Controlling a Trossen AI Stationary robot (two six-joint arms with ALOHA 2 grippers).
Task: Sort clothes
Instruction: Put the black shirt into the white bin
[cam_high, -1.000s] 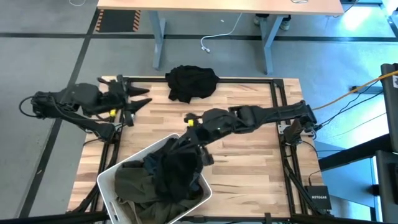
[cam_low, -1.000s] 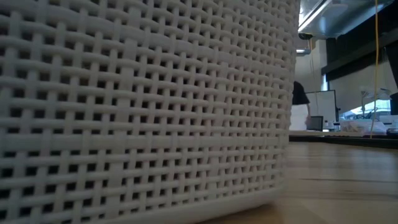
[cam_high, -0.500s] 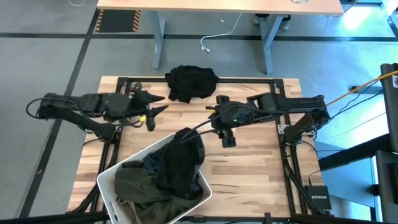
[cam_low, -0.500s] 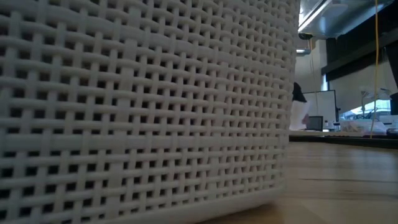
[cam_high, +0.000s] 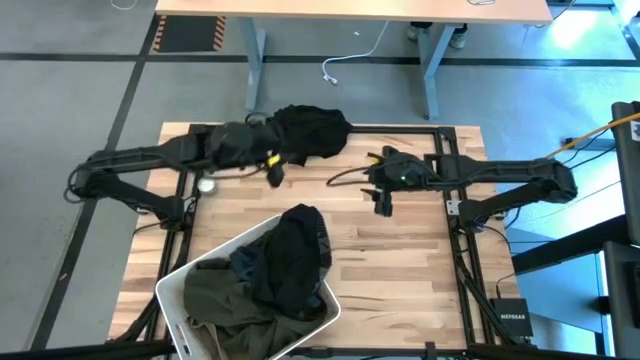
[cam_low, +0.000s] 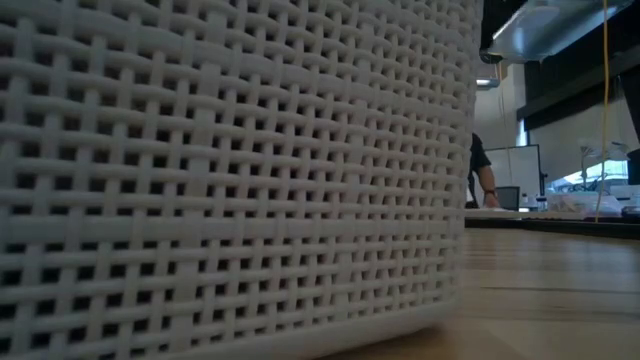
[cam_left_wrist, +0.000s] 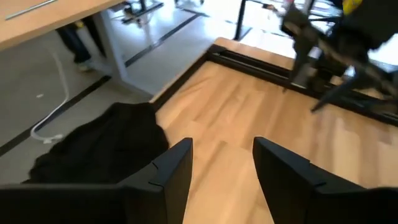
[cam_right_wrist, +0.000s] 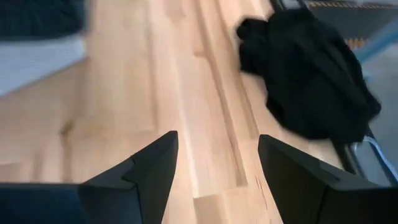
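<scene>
Bin (cam_high: 178, 290): a white woven bin is set at the near left corner of the table (cam_high: 400, 260), at about 7 o'clock from the table's middle; in the low view its lattice wall (cam_low: 230, 170) fills most of the picture
Bin contents: an olive-khaki garment (cam_high: 215, 298) is seen inside, and a black garment (cam_high: 290, 255) is heaped in the bin at its right rim
Right gripper (cam_high: 345, 178): held over the table at about 1 o'clock from the middle, released, nothing between its fingers (cam_right_wrist: 149, 168); bare wood shows in the gap
Left gripper (cam_high: 285, 165): held at about 11 o'clock, just beside the far pile, fingers (cam_left_wrist: 177, 168) parted and empty
Far pile (cam_high: 310, 130): a black garment lies crumpled at the far edge, at 12 o'clock, also seen in both wrist views (cam_left_wrist: 106, 143) (cam_right_wrist: 308, 78)
Room: a person (cam_low: 478, 170) is seen beyond the table in the low view
</scene>
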